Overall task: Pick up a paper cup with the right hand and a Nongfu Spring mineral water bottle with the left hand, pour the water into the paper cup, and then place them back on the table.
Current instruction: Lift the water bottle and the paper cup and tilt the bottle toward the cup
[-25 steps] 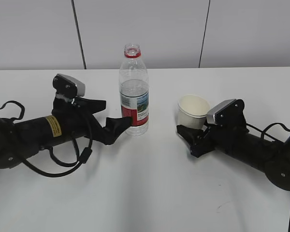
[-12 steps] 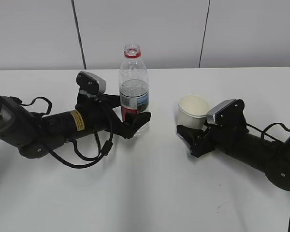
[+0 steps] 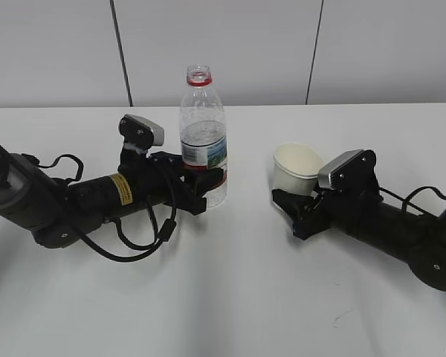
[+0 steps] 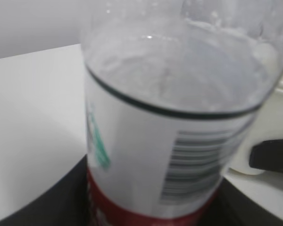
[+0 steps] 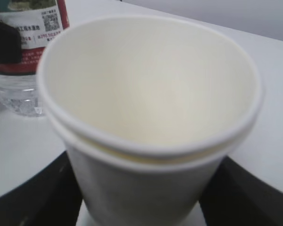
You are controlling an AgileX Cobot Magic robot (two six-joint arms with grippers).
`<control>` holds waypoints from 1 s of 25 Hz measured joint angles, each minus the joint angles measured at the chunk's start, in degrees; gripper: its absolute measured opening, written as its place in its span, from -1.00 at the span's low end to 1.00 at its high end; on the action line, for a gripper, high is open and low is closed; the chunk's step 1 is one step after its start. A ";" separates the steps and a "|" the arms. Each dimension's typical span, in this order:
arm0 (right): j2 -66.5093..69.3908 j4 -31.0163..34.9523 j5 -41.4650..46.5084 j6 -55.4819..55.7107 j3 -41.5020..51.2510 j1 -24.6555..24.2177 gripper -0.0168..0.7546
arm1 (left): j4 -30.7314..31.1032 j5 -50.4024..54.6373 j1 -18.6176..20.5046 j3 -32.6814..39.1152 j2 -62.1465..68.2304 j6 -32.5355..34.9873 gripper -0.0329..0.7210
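Note:
The Nongfu Spring mineral water bottle [image 3: 204, 126] stands uncapped at the table's middle, with water [image 3: 204, 137] up to the top of its label. My left gripper [image 3: 206, 184], on the yellow-labelled arm, is shut on its lower part. In the left wrist view the bottle [image 4: 170, 141] fills the frame, with dark fingers [image 4: 61, 202] against both its sides. The paper cup [image 3: 297, 167] sits to the right, held by my right gripper [image 3: 293, 202]. In the right wrist view the cup [image 5: 151, 94] looks empty, with black fingers [image 5: 37, 197] pressed on both sides. The bottle also shows there [image 5: 26, 47].
The white table [image 3: 230, 297] has a small dark scuff mark [image 3: 342, 316] at the front right. A grey panelled wall [image 3: 223, 44] stands behind the table's far edge. Both arms lie low on the tabletop, with looped cables [image 3: 145, 238] by the left one.
My left arm has slid right until its jaws closed round the bottle's lower part. The bottle has shifted slightly left and up. The right arm and cup have barely moved.

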 joint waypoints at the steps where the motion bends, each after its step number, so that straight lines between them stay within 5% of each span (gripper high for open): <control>1: -0.42 -0.03 0.00 0.06 0.00 0.00 0.33 | 0.00 0.00 0.00 0.00 0.00 0.00 0.02; 8: -2.34 -4.96 0.00 2.31 0.00 0.00 0.32 | 0.68 9.62 0.00 0.00 -4.36 0.62 0.00; 25: -9.03 -13.04 3.18 6.93 0.00 0.00 0.32 | 3.22 33.84 0.00 -5.17 -15.80 17.43 0.00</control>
